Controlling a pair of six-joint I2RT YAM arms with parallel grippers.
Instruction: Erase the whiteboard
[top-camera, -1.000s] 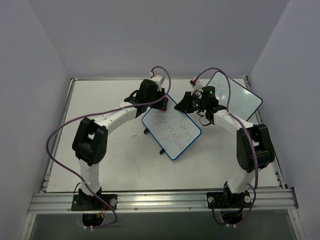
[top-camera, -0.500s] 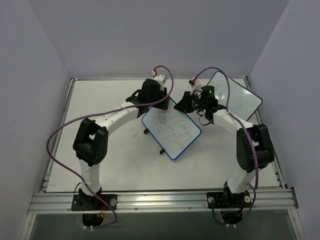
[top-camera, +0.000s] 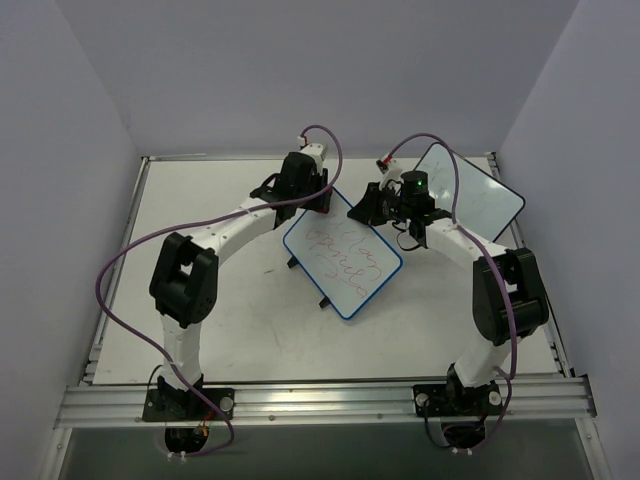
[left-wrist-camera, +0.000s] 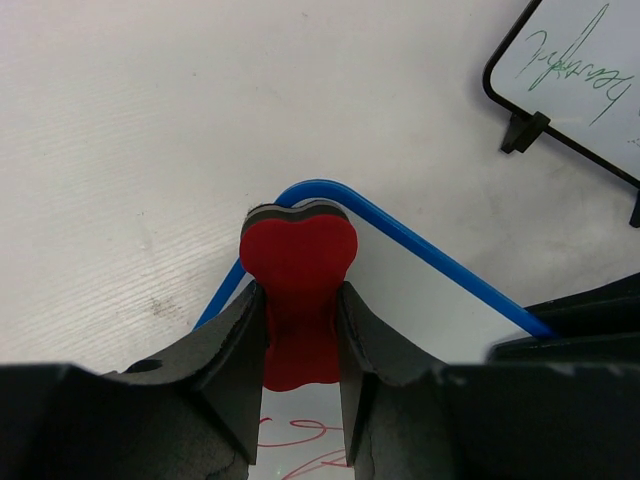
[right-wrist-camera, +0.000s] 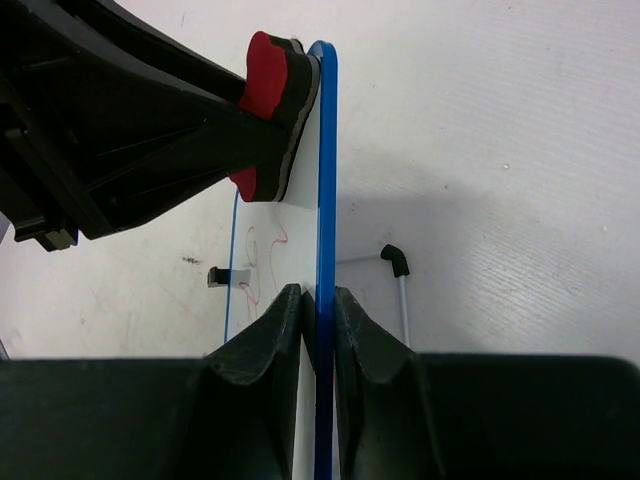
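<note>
Your whiteboard (top-camera: 343, 262) is a blue-framed rectangle with rounded corners, and its white face carries loose red scribble. It sits near the middle of the bench (top-camera: 220, 310), between the two arms. Small black feet (top-camera: 322, 303) show along its near-left long edge. In the top view its long axis runs on a diagonal, from far left to near right. One corner points toward the back wall and the opposite corner toward the arm bases.

Your left end effector (left-wrist-camera: 300, 340) is clenched on the eraser (left-wrist-camera: 297, 270), a red block with a dark backing layer. Its fingers (left-wrist-camera: 235, 350) squeeze the red body from both sides. The eraser is at the board's far corner. The right wrist view shows its backing side against the white face, just inside the blue frame.

Your right end effector (right-wrist-camera: 318, 305) is pinched onto the whiteboard's frame. From its own camera you see the board edge-on, a thin blue line running straight away between the two fingers. In the top view that grip sits on the far-right edge, close to the same far corner.

A second board (top-camera: 480, 200), black-framed with green writing, lies at the far right of the bench, apart from the blue one.
</note>
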